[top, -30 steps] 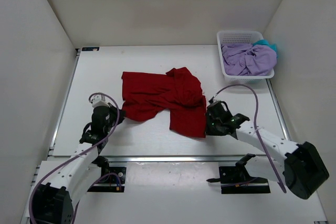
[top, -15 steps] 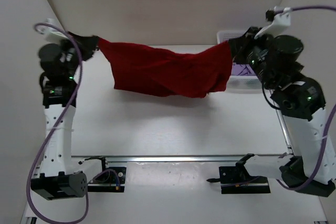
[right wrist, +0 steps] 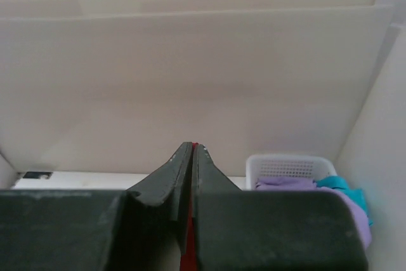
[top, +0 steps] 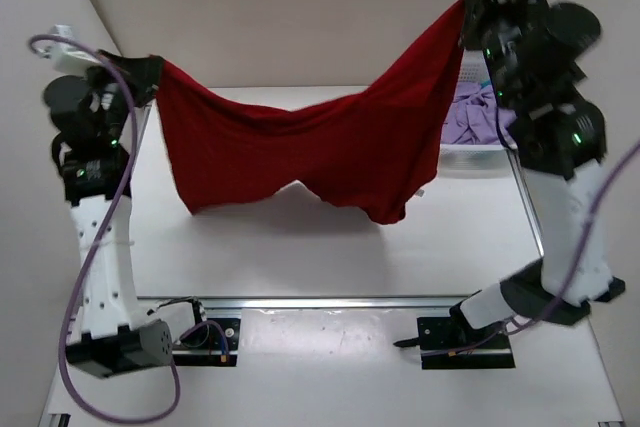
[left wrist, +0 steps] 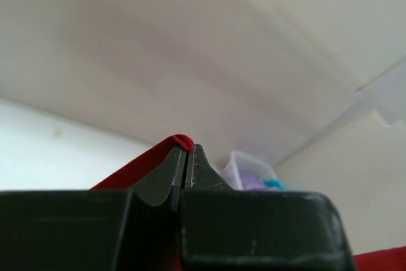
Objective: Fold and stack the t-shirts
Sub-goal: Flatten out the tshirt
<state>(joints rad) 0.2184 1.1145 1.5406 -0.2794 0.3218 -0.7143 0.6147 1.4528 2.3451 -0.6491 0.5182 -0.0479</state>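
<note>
Left gripper: raised high over the left side of the desk, jaws pressed together on one corner of the red t-shirt, with a small fold of red cloth showing at the tips in the left wrist view. Red t-shirt: hangs in the air between the two arms, clear of the desk, sagging in the middle, lower edge uneven and bunched toward the right. Right gripper: raised higher than the left one, jaws likewise closed, with a thin line of red cloth pinched between them. White mesh basket: at the far right of the desk, holds the lavender t-shirt and the teal t-shirt, both crumpled and not yet folded. Step in hand, as judged: the first shirt is lifted and spread by two corners, ahead of laying it out; no fold is made, no stack begun. Next move calls for: levelling the two grips, keeping them well apart so the cloth is taut, then lowering it so it lands flat and unwrinkled on the desk.
</note>
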